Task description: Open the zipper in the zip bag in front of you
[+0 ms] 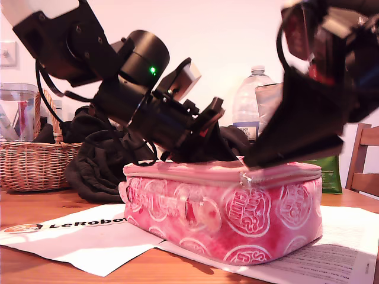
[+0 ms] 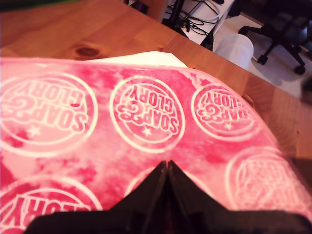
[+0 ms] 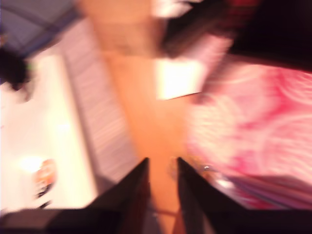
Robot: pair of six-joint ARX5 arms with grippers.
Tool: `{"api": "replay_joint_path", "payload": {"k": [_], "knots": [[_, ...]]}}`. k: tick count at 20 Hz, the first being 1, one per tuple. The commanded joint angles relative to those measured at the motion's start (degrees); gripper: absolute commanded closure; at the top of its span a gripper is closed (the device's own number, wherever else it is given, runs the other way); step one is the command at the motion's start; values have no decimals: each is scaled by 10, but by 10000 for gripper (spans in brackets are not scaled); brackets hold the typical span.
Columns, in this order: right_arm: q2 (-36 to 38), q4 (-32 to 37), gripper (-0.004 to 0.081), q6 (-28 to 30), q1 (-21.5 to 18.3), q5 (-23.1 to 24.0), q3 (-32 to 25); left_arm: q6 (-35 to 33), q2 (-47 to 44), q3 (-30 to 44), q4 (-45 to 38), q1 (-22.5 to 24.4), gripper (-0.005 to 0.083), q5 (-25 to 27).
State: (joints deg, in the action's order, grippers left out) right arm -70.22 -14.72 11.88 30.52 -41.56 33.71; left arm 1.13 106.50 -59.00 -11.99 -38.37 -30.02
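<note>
Resting on one zip bag [image 1: 237, 210], two end effectors, one zipper [image 1: 278, 176].

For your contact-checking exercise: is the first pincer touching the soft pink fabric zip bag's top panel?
Touching. The first wrist view shows my first pincer shut with its tips pressed onto the soft pink fabric zip bag.

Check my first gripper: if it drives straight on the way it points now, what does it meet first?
Most likely the zip bag: my first gripper, closed, points onto its pink printed top panel and looks to be at or almost on the fabric. Contact itself can't be confirmed.
</note>
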Motion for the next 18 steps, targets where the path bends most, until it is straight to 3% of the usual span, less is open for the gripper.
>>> {"api": "replay_joint_path", "payload": {"k": [1,4,6,9,12,15,18], "knots": [[4,-12,502,1,1,2,14,0,-26,15,4,2,795,11],[13,-64,503,6,-7,25,41,-3,-79,15,53,2,795,4],[25,-102,503,37,-10,49,63,-40,-120,15,104,0,795,5],[49,-165,506,90,-9,113,84,-84,-180,15,186,-2,795,9],[71,-163,508,131,-8,197,84,-141,-217,20,253,-10,795,30],[75,-151,526,156,-5,227,84,-140,-255,63,242,-34,795,60],[73,-120,613,158,-5,226,84,-81,-297,129,176,-65,795,100]]}}
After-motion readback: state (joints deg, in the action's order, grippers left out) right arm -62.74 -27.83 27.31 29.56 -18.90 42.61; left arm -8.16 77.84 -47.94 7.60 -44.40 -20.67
